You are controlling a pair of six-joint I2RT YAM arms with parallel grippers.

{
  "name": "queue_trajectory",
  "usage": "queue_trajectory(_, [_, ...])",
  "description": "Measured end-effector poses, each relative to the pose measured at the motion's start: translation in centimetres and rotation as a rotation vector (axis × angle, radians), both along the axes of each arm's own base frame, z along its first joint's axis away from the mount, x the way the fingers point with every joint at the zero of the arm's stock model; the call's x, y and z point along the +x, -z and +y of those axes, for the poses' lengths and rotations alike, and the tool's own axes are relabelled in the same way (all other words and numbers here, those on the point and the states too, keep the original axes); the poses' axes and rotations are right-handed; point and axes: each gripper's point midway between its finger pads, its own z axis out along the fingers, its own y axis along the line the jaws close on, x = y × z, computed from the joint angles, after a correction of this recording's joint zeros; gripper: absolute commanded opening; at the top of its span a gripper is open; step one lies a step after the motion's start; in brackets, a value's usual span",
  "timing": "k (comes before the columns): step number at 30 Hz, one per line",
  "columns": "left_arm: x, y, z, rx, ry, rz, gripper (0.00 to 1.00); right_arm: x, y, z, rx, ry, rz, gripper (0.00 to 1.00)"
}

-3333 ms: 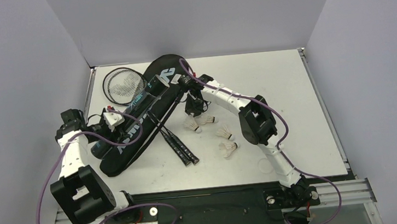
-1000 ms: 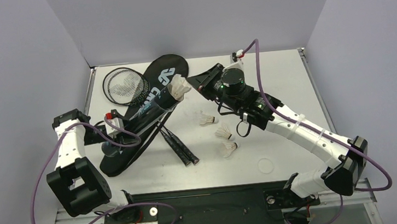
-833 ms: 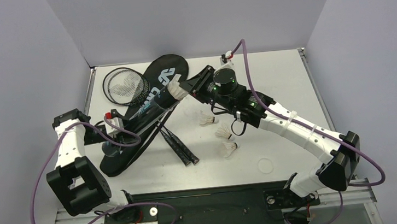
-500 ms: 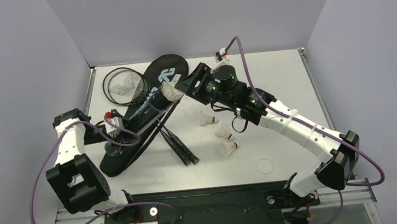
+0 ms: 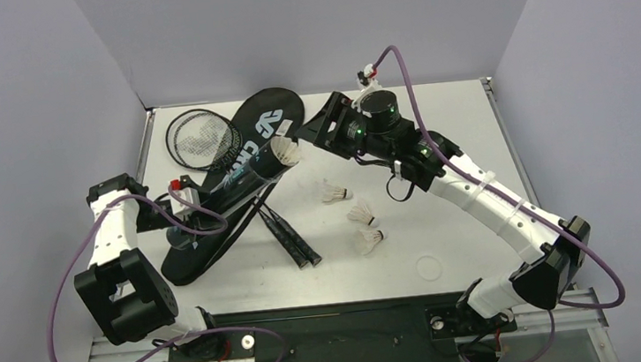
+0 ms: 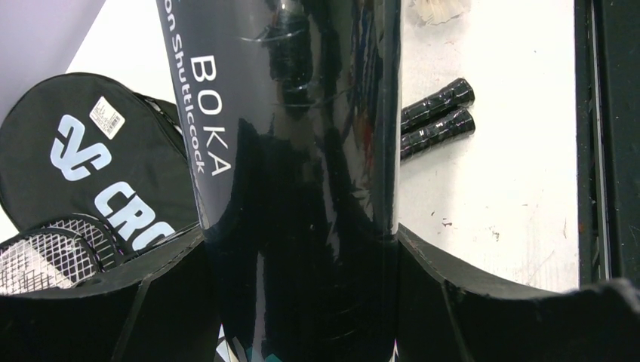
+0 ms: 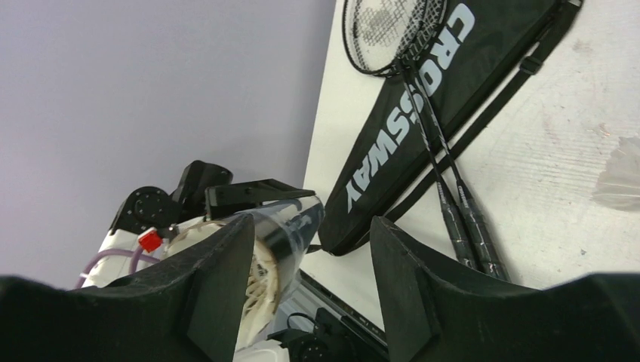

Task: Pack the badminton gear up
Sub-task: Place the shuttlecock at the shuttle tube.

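My left gripper (image 5: 181, 221) is shut on the lower end of the long black tube (image 5: 237, 182) and holds it tilted above the bag; in the left wrist view the tube (image 6: 294, 151) fills the gap of the left gripper (image 6: 298, 249). A white shuttlecock (image 5: 290, 153) sits in the tube's open mouth. My right gripper (image 5: 308, 133) is open and empty just beyond that mouth; in the right wrist view the mouth with the shuttlecock (image 7: 264, 279) shows beside the right gripper (image 7: 309, 234). Three shuttlecocks (image 5: 360, 215) lie on the table. Two rackets (image 5: 200, 139) lie across the CROSSWAY bag (image 5: 207, 241).
The racket handles (image 5: 296, 241) stick out over the table's middle. A pale round disc (image 5: 430, 268) lies near the front edge on the right. Grey walls close in the left, back and right sides.
My right gripper carried a shuttlecock from the table to the raised tube, pressed it into the mouth, let go and drew back slightly. The left arm has raised and turned the tube.
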Motion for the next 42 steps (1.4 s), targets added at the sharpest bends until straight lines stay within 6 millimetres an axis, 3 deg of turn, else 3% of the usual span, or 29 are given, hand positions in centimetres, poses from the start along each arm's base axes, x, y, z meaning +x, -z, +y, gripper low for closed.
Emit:
queue_trajectory(6, [0.0, -0.1, -0.4, -0.007, 0.010, -0.002, 0.21, -1.1, -2.0, 0.3, 0.030, -0.051, -0.037, 0.53])
queue_trajectory(12, [-0.1, -0.2, -0.6, -0.011, 0.016, -0.003, 0.21, -2.2, -2.8, 0.3, 0.049, -0.086, -0.047, 0.43])
queue_trajectory(17, [0.0, -0.2, -0.6, -0.014, 0.015, -0.003, 0.21, -3.4, -1.9, 0.8, 0.025, -0.126, -0.043, 0.34])
queue_trajectory(22, [0.0, -0.3, -0.7, -0.017, 0.015, -0.001, 0.21, -5.0, 0.1, 1.7, -0.020, -0.176, -0.019, 0.34])
queue_trajectory(35, [-0.2, -0.6, -1.3, -0.004, 0.043, -0.018, 0.21, -5.4, 0.3, 3.3, -0.065, -0.229, -0.043, 0.52])
queue_trajectory(42, [-0.9, -1.4, -2.2, -0.003, 0.065, -0.023, 0.21, -3.5, 0.9, 1.1, -0.054, -0.224, 0.013, 0.56])
